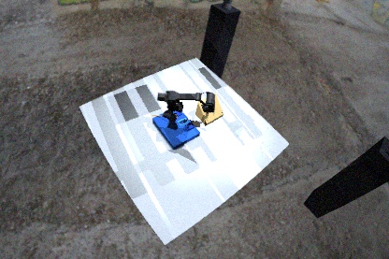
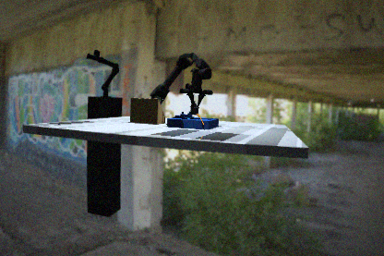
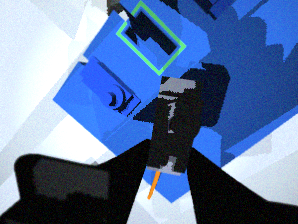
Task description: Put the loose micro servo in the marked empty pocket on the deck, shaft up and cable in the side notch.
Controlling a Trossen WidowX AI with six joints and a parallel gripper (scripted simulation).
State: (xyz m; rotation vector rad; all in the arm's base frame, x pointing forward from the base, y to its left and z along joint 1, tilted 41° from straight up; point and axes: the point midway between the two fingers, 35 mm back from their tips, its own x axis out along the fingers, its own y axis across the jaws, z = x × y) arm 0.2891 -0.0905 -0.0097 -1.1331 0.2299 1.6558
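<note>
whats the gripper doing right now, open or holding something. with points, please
Gripper [image 2: 195,110] [image 3: 168,148]: closed on the dark micro servo [image 3: 175,125], orange cable [image 3: 154,185] trailing from one end, outside the green-outlined pocket [image 3: 177,54].

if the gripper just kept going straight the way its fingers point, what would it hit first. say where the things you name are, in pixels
Probably the blue deck [image 1: 187,135] [image 2: 177,123] [image 3: 95,42]: the gripper [image 2: 194,113] [image 3: 168,148] points down over it, so the dark servo [image 3: 175,120] between its fingers would likely touch first. How much gap remains is unclear.
</note>
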